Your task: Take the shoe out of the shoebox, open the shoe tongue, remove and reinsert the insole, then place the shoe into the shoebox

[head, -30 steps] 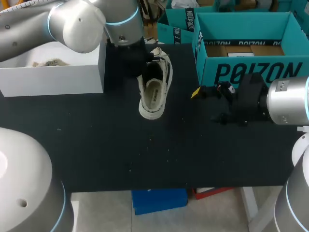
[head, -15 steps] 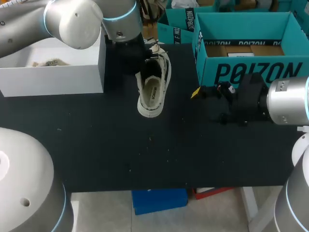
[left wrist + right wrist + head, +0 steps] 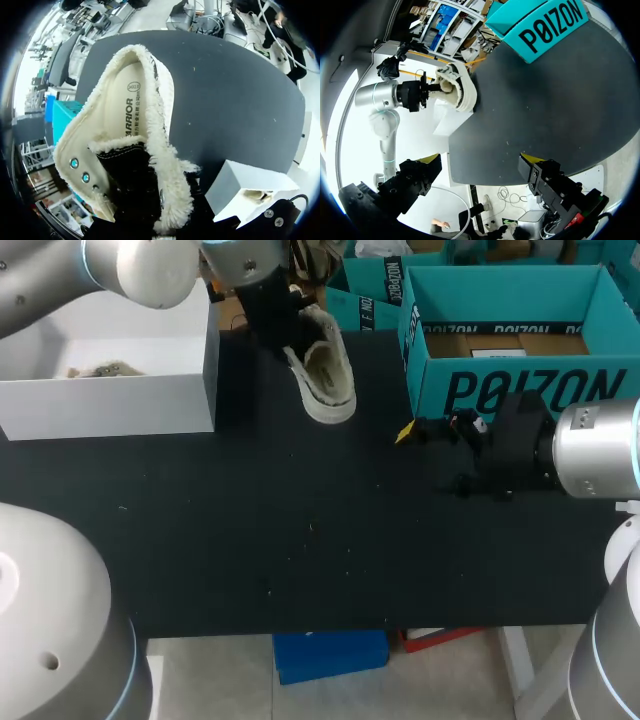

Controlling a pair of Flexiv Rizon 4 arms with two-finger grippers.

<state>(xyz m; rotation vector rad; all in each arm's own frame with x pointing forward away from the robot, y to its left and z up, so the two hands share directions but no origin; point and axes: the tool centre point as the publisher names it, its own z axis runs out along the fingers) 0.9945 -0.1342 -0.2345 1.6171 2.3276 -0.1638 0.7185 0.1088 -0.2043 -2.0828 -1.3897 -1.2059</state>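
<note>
Black tabletop (image 3: pixel 300 540) filled the scene from the robot's side to the far edge. The right arm (image 3: pixel 590 450) came in low from the right and lay level over the table, pointing toward the middle. The right gripper (image 3: pixel 480 160) stood with its yellow-tipped fingers wide apart and nothing between them.

The left arm (image 3: pixel 140 270) came in from the far left corner and bent down over the far part of the table. The left gripper (image 3: pixel 283 328) was clamped on the tongue end of a cream shoe (image 3: pixel 328 375), though the shoe hid its fingertips. The shoe was held tilted, heel lowest, between the two boxes and outside both. From the left wrist, its fleece-lined opening faced the camera, with the pale insole (image 3: pixel 127 107) lying inside and the black tongue (image 3: pixel 127 170) close to the gripper.

At the far left sat a white box (image 3: pixel 110 405) with a small pale object (image 3: pixel 100 370) inside. At the far right stood a teal shoebox (image 3: pixel 520 390), open, holding a brown cardboard liner (image 3: pixel 505 343).
</note>
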